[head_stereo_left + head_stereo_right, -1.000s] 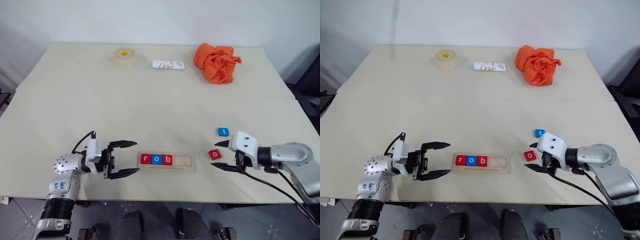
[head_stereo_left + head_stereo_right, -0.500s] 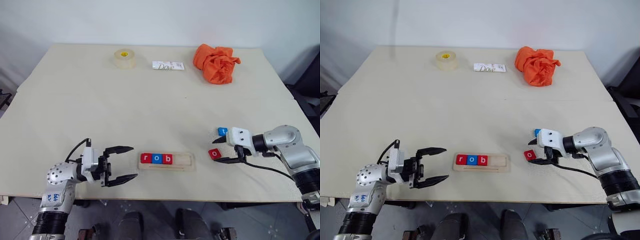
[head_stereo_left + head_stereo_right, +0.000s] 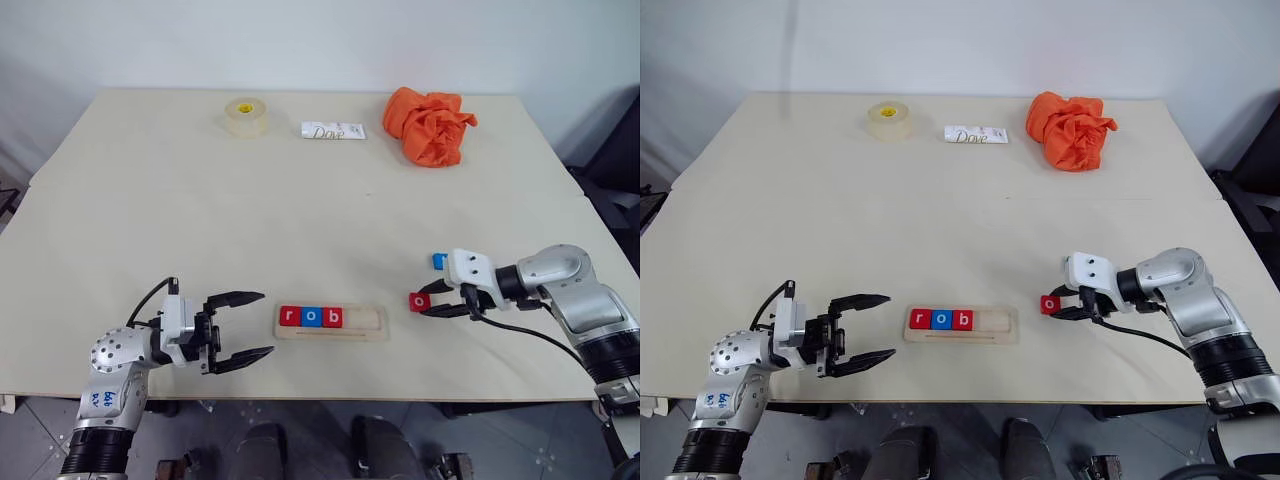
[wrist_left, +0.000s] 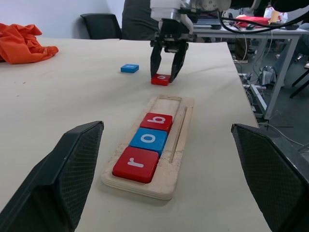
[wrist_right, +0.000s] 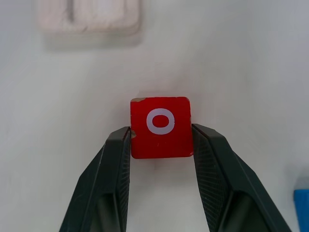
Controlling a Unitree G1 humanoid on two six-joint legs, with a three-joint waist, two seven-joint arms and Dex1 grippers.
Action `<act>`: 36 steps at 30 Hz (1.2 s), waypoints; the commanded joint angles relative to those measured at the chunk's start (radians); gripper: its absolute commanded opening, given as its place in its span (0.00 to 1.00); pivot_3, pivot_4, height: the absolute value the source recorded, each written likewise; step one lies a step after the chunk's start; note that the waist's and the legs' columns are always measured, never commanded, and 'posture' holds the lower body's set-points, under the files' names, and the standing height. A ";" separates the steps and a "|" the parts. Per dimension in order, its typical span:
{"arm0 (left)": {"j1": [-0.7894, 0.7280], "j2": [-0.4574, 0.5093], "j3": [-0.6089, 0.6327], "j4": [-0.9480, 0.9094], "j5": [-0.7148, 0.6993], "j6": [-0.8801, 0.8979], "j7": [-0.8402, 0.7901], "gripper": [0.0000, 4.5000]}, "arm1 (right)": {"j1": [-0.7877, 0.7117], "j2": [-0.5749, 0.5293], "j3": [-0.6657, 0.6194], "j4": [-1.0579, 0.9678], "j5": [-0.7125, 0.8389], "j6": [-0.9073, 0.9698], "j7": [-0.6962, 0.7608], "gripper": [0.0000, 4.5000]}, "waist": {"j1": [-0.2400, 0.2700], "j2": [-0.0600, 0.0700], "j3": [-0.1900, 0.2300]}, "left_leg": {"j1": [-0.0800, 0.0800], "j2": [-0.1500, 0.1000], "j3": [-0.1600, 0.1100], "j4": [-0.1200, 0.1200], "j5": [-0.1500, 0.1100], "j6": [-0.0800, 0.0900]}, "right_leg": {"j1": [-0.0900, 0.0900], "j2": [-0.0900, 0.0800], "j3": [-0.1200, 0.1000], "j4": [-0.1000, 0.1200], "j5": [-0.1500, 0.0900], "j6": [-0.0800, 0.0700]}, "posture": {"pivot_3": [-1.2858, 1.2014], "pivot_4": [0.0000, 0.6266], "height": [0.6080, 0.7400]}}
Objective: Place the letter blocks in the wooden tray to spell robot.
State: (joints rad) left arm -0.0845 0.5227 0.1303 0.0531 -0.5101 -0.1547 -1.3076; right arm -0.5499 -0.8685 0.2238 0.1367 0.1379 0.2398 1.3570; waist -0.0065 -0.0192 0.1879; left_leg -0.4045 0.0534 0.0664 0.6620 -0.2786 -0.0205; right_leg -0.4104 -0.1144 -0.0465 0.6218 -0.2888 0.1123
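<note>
Change since a second ago: the right gripper, then spread wide around the red o block, is now clamped on that block, one black finger on each side face. The block looks lifted or dragged a little toward the tray compared with where it lay; I cannot tell from the head views whether it is clear of the table

Left gripper is wide, holding nothing, parked at 9 o'clock of the wooden tray; it has barely shifted

Tray state: red r block, blue o block, red b block sit side by side at the tray's 9 o'clock end; the 3 o'clock half of the groove is bare

Held o block is at 3 o'clock of the tray, near its end but apart from it. Blue t block lies on the table at about 1 o'clock of the held block, close by

Far edge, 12 o'clock: tape roll, white Dove packet, orange cloth, all well apart from the work

Judgement: grasp of the fourth letter is made; three of five placed. Next comes the carry to the slot touching b, keeping the o face up; t follows
</note>
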 commanded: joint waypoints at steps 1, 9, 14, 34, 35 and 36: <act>-0.005 0.020 0.008 0.000 -0.023 -0.015 -0.037 1.00 | 0.018 -0.049 -0.012 -0.205 0.044 0.181 0.014 0.32 | 0.002 0.000 0.000 | 0.000 0.000 0.000 0.000 0.000 0.000 | 0.000 0.000 0.000 0.000 0.000 0.000 | 0.52 0.24 1.00; -0.054 0.021 0.008 0.052 -0.016 -0.026 -0.074 1.00 | -0.008 0.049 0.047 -0.460 0.095 0.445 -0.098 0.32 | 0.003 0.000 0.000 | -0.001 0.000 0.000 0.000 -0.001 0.000 | 0.000 0.000 0.000 -0.001 0.000 -0.001 | 0.52 0.24 1.00; -0.050 0.015 0.003 0.038 -0.015 -0.023 -0.071 1.00 | -0.031 0.082 0.115 -0.481 0.071 0.489 -0.144 0.32 | 0.002 0.000 0.000 | -0.001 0.000 0.000 0.000 -0.001 0.000 | -0.001 0.000 0.000 -0.001 -0.001 -0.001 | 0.52 0.24 1.00; -0.003 0.028 0.031 -0.001 -0.025 -0.018 -0.054 1.00 | -0.090 0.153 0.231 -0.357 -0.007 0.421 -0.186 0.32 | 0.002 0.000 0.000 | -0.002 0.000 0.000 0.000 -0.001 0.000 | -0.001 0.000 0.000 -0.001 0.000 -0.001 | 0.52 0.24 1.00; -0.002 0.030 0.033 -0.001 -0.025 -0.018 -0.053 1.00 | -0.089 0.154 0.235 -0.353 -0.012 0.418 -0.188 0.32 | 0.002 0.000 0.000 | -0.002 0.000 0.000 0.000 -0.001 0.000 | -0.001 0.000 0.000 -0.001 0.000 -0.001 | 0.52 0.24 1.00; -0.001 0.031 0.035 -0.001 -0.025 -0.019 -0.052 1.00 | -0.089 0.155 0.238 -0.350 -0.017 0.413 -0.187 0.32 | 0.001 0.000 0.000 | -0.002 0.000 0.000 0.000 -0.001 0.000 | -0.001 0.000 0.000 -0.001 0.000 -0.001 | 0.52 0.24 1.00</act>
State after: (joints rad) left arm -0.0969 0.5383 0.1441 0.0858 -0.5117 -0.1650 -1.3613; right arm -0.6246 -0.7159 0.4621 -0.2086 0.1360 0.6677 1.1728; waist -0.0050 -0.0188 0.1881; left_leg -0.4061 0.0533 0.0663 0.6617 -0.2796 -0.0206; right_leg -0.4113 -0.1142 -0.0469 0.6207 -0.2893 0.1114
